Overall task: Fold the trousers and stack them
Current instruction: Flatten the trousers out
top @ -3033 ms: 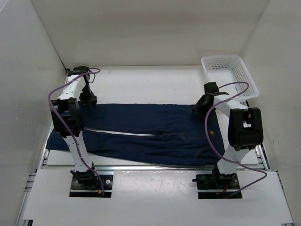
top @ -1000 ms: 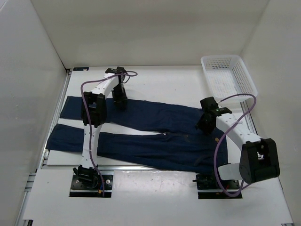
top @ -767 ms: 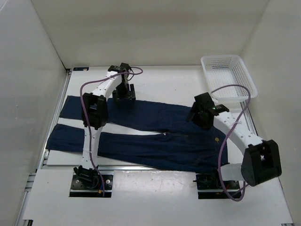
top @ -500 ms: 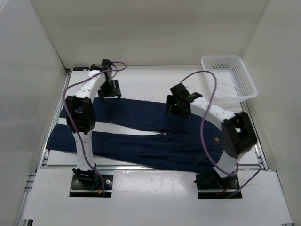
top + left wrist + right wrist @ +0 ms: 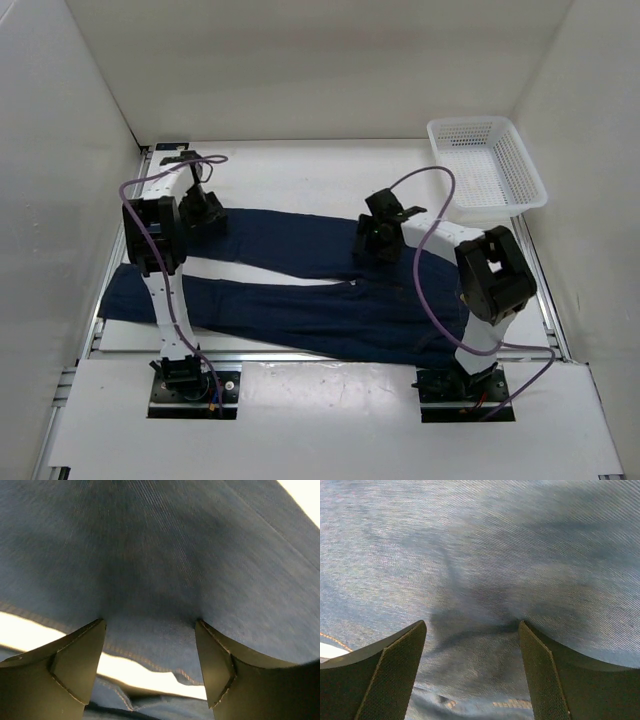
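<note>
The trousers (image 5: pixel 330 315) lie spread out flat on the white bench (image 5: pixel 320 180). Seen from above, the waist is toward 3 o'clock and both legs run out toward 9 o'clock. The far leg (image 5: pixel 290 245) slants a little toward 12 o'clock as it nears its cuff, while the near leg (image 5: pixel 270 315) lies along the 6 o'clock edge of the bench. A thin wedge of bench shows between them. The right arm crosses over the waist end.

The left end effector (image 5: pixel 203 215) hangs over the far leg, toward the cuff, at about 10 o'clock on the bench. Its wrist camera shows the left end effector (image 5: pixel 150 625) with its fingers (image 5: pixel 75 665) spread wide and holding nothing. Flat denim fills the gap between them. Whether the tips rest on the cloth or hang just above it cannot be told. At 7 o'clock in that view, a stitched seam edge borders a strip of bare bench (image 5: pixel 30 625), with more denim beyond it.

The right end effector (image 5: pixel 375 245) is over the upper part of the far leg, just toward 12 o'clock from where the legs meet. Its wrist camera shows the right end effector (image 5: pixel 471 625) also wide open, with its fingers (image 5: pixel 545 680) well apart over smooth denim and gripping nothing.

A white mesh basket (image 5: pixel 480 160) sits in the 1 o'clock corner of the bench, apart from the trousers.
</note>
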Motion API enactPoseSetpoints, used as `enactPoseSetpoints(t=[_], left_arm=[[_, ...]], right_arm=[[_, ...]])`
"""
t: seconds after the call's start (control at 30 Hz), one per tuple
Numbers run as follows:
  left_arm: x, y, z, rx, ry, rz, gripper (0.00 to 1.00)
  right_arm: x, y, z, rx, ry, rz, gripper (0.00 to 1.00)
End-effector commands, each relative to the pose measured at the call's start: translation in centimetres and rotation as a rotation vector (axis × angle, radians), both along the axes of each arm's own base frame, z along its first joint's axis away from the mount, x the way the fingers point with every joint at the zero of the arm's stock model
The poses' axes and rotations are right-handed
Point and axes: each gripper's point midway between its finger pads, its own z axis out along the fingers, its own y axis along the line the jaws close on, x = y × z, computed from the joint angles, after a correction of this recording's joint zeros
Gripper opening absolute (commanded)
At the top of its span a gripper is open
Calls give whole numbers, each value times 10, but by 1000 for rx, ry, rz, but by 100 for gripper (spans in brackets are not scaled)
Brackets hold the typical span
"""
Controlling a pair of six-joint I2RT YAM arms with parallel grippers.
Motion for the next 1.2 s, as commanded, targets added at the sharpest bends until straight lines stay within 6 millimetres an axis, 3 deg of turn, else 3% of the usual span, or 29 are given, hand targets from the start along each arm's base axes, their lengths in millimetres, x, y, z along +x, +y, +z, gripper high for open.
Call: enactPoseSetpoints(t=[0.0, 0.13, 0.2, 0.37, 0.5, 0.6, 0.7, 0.73, 0.77, 0.8, 0.83, 0.87, 0.9, 0.93, 0.97, 1.0, 1.03, 1.07, 1.13, 1.17], left_arm=[[8, -17, -14, -53, 2, 7, 83], [24, -29, -19, -74, 1, -25, 83], [38, -34, -13, -84, -31, -45, 82], [60, -41, -11, -101, -59, -79, 82], [81, -46, -3, -132, -112, -104, 82], [98, -50, 20, -147, -178, -111, 82], [106, -46, 64, -122, -266, -114, 82], [101, -41, 73, -93, -270, -109, 83], [95, -38, 108, -70, -331, -108, 84], [87, -33, 122, -43, -342, -102, 84], [69, -26, 112, -2, -298, -77, 84], [59, -23, 117, 15, -300, -62, 84], [49, -17, 142, 17, -363, -35, 84], [20, -9, 115, -4, -274, 8, 82], [6, -6, 110, -16, -256, 35, 79], [-11, -1, 121, -16, -280, 68, 77], [-22, 3, 115, -16, -283, 92, 77], [-56, 5, 85, -24, -188, 136, 75], [-83, 14, 83, 24, -185, 189, 75], [-105, 15, 64, 32, -127, 226, 75]], right_arm=[[-23, -50, -14, -68, 79, -106, 80], [-23, -71, -11, -86, 62, -150, 80], [-11, -79, -5, -88, 37, -171, 80], [16, -73, 2, -102, 12, -162, 80], [36, -70, -9, -121, 29, -174, 80], [47, -71, 0, -111, 17, -197, 80], [54, -73, 28, -102, -55, -211, 80], [51, -74, 44, -91, -77, -212, 80], [51, -77, 54, -95, -99, -220, 80], [47, -76, 60, -97, -116, -215, 80], [41, -81, 65, -106, -122, -220, 80], [38, -84, 82, -98, -168, -221, 80], [30, -84, 84, -97, -169, -212, 80], [17, -86, 79, -104, -154, -201, 80], [10, -88, 90, -89, -184, -204, 80], [-1, -89, 87, -92, -164, -204, 72], [-17, -95, 77, -105, -129, -210, 68], [-30, -96, 80, -102, -123, -209, 58], [-56, -95, 70, -91, -82, -203, 53], [-66, -96, 67, -93, -67, -205, 51]])
